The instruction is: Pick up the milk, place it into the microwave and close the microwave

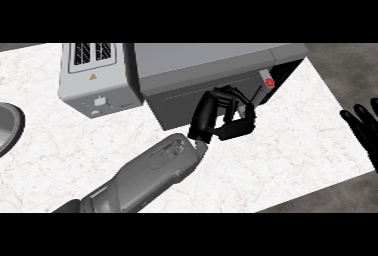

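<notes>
Grey microwave door (199, 102) looks stiff and light under the left hand (225, 117), fingers curled against it; milk unseen; right hand (363, 125) rests spread.

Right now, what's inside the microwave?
I cannot see inside the microwave. The view looks down on its grey top and door, and the left hand is curled in front of it. No milk is visible. The right hand rests open at the right edge.
</notes>
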Controlling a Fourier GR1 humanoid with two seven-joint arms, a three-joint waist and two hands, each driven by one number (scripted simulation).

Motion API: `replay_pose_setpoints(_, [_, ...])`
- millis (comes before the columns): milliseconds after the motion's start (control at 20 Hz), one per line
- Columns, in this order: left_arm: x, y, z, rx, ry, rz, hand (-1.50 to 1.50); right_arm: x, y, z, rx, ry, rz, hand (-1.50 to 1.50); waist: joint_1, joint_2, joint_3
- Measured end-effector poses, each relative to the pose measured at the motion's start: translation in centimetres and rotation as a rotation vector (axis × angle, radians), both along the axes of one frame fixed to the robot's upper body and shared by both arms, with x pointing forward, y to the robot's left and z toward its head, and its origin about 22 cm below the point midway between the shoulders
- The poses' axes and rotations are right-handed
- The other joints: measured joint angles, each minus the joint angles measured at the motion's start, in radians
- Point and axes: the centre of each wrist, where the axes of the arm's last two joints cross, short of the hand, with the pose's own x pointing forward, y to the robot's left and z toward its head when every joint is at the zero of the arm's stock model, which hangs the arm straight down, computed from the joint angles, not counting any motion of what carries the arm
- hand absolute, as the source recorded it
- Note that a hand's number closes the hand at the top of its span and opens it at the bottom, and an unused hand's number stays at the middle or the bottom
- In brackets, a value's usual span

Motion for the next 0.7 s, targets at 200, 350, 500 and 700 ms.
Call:
replay_pose_setpoints(200, [0.1,0.2,0.0,-0.053,-0.001,0.019,1.5,0.1,-0.2,0.7,0.002,-0.004,0.012,-1.5,-0.015,0.003,0.0])
replay_pose_setpoints(350, [0.1,0.3,-0.1,-0.08,-0.007,0.032,1.5,0.3,-0.3,1.4,-0.002,-0.013,0.022,-1.5,-0.024,0.004,0.001])
replay_pose_setpoints(500, [0.1,0.3,-0.2,-0.099,-0.017,0.037,1.5,0.4,-0.4,2.0,-0.003,-0.021,0.031,-1.5,-0.028,0.006,0.002])
replay_pose_setpoints(700, [0.2,0.4,-0.4,-0.117,-0.036,0.036,1.5,0.6,-0.6,2.8,-0.011,-0.03,0.038,-1.5,-0.031,0.008,0.002])
